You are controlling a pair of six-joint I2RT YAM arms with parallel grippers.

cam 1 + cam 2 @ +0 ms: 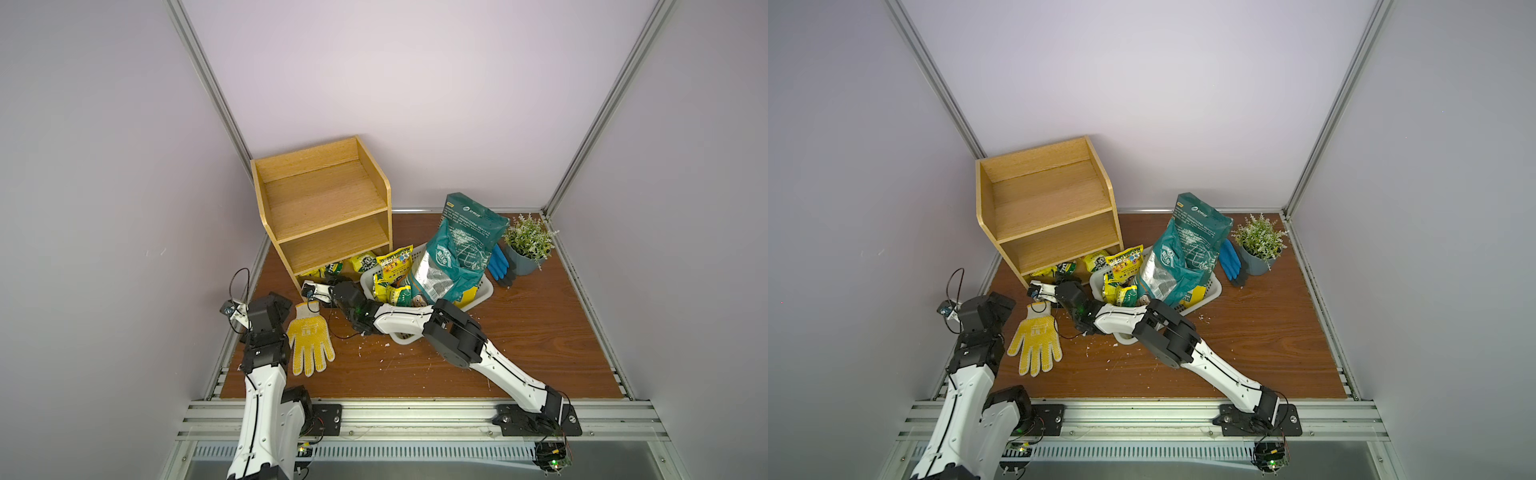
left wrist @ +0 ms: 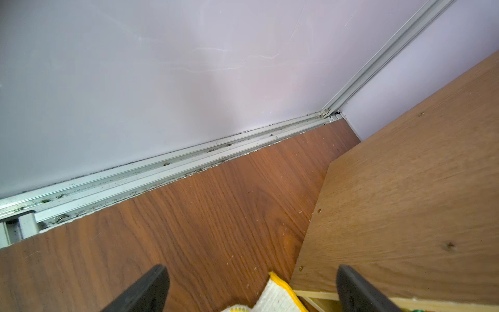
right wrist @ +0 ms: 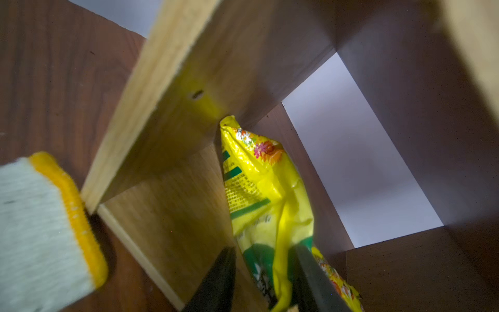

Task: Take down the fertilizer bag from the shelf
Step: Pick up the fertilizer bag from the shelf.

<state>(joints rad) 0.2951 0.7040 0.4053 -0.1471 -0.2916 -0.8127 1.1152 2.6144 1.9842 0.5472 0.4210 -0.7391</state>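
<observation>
Right fingers flank fertilizer bag | shelf bottom tier | print unreadable

Both top views looked steeply down over the whole table. The wrist views looked close past the left gripper and the right gripper; ahead of both lay the shelf and glove

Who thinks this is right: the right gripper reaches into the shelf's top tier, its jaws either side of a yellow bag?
No: it is the bottom tier, not the top. A top view shows the arm entering the shelf at its foot, and the right wrist view shows the right gripper with its jaws either side of the yellow bag.
</observation>
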